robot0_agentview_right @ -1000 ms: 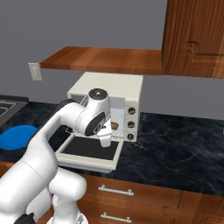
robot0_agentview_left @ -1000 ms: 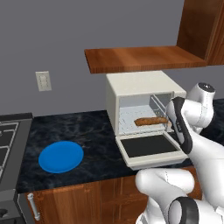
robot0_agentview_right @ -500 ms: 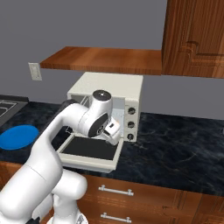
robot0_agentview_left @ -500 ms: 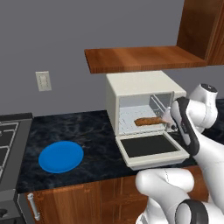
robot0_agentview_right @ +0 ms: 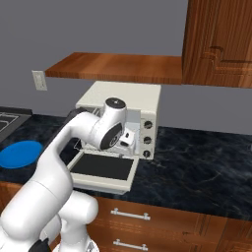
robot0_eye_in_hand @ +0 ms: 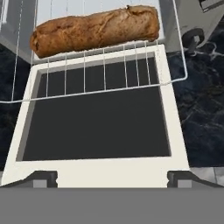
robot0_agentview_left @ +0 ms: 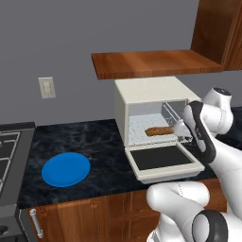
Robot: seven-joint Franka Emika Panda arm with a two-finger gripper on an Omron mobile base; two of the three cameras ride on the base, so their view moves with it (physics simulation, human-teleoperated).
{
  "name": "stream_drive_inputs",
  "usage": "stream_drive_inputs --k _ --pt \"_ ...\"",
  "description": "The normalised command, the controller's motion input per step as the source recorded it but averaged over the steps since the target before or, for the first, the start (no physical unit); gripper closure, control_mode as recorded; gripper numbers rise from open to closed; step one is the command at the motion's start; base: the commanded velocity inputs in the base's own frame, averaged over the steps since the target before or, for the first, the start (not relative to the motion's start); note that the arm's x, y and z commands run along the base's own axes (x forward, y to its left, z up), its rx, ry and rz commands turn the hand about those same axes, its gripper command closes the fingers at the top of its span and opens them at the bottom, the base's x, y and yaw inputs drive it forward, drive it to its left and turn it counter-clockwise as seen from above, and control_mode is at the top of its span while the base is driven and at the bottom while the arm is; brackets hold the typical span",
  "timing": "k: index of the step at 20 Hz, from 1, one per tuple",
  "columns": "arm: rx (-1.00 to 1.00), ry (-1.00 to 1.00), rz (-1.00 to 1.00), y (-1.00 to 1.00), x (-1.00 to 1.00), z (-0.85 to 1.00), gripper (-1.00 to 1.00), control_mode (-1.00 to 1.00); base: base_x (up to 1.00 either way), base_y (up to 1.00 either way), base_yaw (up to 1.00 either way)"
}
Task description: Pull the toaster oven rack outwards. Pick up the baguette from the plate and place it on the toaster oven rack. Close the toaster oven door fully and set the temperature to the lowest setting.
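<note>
The cream toaster oven (robot0_agentview_left: 142,99) stands on the counter with its door (robot0_agentview_left: 163,160) folded down flat. The wire rack (robot0_eye_in_hand: 105,74) is pulled out over the door's dark glass (robot0_eye_in_hand: 96,127). On the rack lies the brown baguette (robot0_eye_in_hand: 94,29), crosswise near the cavity mouth, also visible as the baguette (robot0_agentview_left: 159,131) from the left. My gripper (robot0_eye_in_hand: 112,179) hovers open above the door's front edge with nothing between its fingertips (robot0_eye_in_hand: 41,177). From the base it is the gripper (robot0_agentview_left: 181,128) at the oven's right front. The blue plate (robot0_agentview_left: 66,168) sits bare on the counter to the left.
Three knobs (robot0_agentview_right: 146,140) run down the oven's right side. A wooden shelf (robot0_agentview_left: 151,64) hangs just above the oven, with a wall cabinet (robot0_agentview_right: 216,39) to the right. A stove edge (robot0_agentview_left: 9,156) lies far left. Dark counter stretches right of the oven (robot0_agentview_right: 197,162).
The hand has lifted a little and moved toward the oven mouth. The baguette stays still on the rack and the door stays down.
</note>
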Motion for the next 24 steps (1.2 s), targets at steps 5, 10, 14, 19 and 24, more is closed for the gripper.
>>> stream_drive_inputs --k 5,10,14,19,24 --pt "0.0 0.0 0.0 0.34 0.09 -0.23 -1.0 -1.0 0.0 0.0 0.0" --pt "0.0 0.0 0.0 0.25 0.23 -0.3 -1.0 -1.0 0.0 0.0 0.0" --pt "-0.02 -0.01 0.0 0.11 0.33 -0.28 -1.0 -1.0 0.0 0.0 0.0" --pt "-0.03 -0.05 0.0 0.04 0.32 -0.27 -1.0 -1.0 0.0 0.0 0.0" --pt "-0.01 -0.18 -0.01 0.0 0.05 -0.19 -1.0 -1.0 0.0 0.0 0.0"
